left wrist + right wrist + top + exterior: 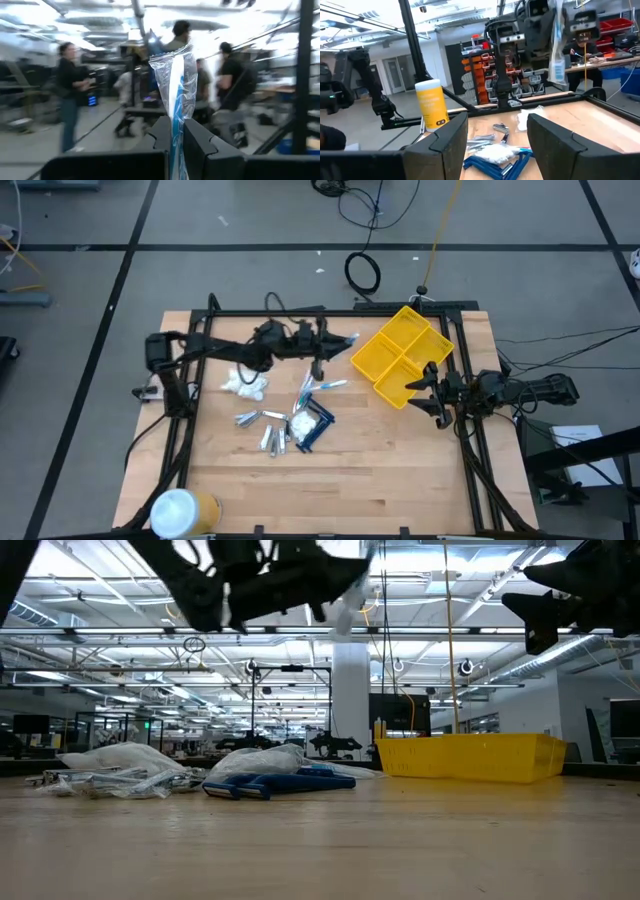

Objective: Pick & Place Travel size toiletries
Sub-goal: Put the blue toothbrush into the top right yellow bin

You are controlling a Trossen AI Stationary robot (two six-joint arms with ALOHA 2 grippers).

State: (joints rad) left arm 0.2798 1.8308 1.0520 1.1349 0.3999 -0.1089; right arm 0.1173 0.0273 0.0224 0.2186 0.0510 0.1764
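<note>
My left gripper [330, 345] is raised above the table's far middle, left of the yellow bin [402, 355], and is shut on a clear packet with a white-and-blue toothbrush stick [175, 85]. The other toiletries lie on the table below: white packets [245, 383], silvery tubes [255, 420], dark blue razors and another stick [325, 386]. My right gripper [430, 392] is open and empty at the bin's near right side, above the table. My left gripper pinches the clear packet's lower part [176, 131] between its two fingers. Most of the packet sticks out past the fingertips. The fingers lie about level and point toward the table's right, at the bin. The packet is lifted clear of the table [345, 600].
A big white-and-yellow cylinder [182, 510] lies at the table's near left corner. A black frame [190, 395] runs round the tabletop. Bare wood lies in the near middle and near right. People stand in the room beyond the table [70, 85].
</note>
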